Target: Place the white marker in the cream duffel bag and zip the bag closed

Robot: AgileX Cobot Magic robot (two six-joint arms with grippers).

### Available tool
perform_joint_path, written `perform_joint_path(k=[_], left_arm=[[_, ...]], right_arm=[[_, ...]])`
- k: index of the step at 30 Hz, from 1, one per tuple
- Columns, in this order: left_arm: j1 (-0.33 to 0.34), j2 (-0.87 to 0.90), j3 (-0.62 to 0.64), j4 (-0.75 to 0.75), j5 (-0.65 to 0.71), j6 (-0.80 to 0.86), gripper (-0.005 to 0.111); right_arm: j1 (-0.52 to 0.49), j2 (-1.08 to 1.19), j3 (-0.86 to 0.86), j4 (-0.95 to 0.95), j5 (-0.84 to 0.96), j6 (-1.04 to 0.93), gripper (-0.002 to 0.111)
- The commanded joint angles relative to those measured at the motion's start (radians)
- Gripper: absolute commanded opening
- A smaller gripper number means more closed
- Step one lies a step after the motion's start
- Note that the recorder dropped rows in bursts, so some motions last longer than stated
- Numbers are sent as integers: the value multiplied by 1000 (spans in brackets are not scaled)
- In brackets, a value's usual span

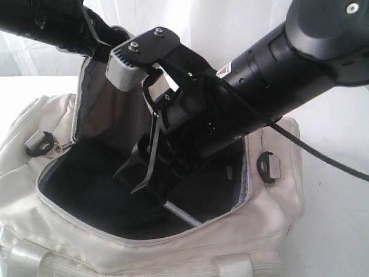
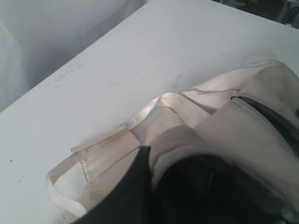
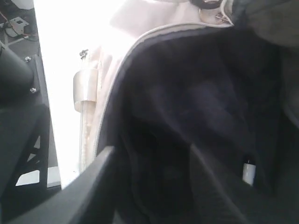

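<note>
The cream duffel bag (image 1: 57, 228) gapes unzipped, the white marker (image 1: 186, 217) slanting inside its dark interior.

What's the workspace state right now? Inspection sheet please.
Surface: white table, bag sits on it.
Job's things: bag unzipped, flap raised; a slim pale rod inside, by the right gripper's tip, is likely the marker.
Clutter: nothing seen.
Grippers: left gripper shut on the bag's flap; right gripper deep in the opening, jaws unclear.
Cables: black cable trails off the right arm past the bag's end.
Surroundings: white curtain behind.
</note>
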Motion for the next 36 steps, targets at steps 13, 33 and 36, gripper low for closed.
perform_joint_path(k=[13,33,36], left_arm=[[4,-46,-4,-23,401,-18,25],[4,-81,-2,20,537,-60,24],[4,-88,-2,26,543,-60,24]], right_arm=[[1,-14,-24,-85,-163,69,45],[1,-37,-24,-289,-218,191,45],[1,-50,-24,-289,-138,193,45]])
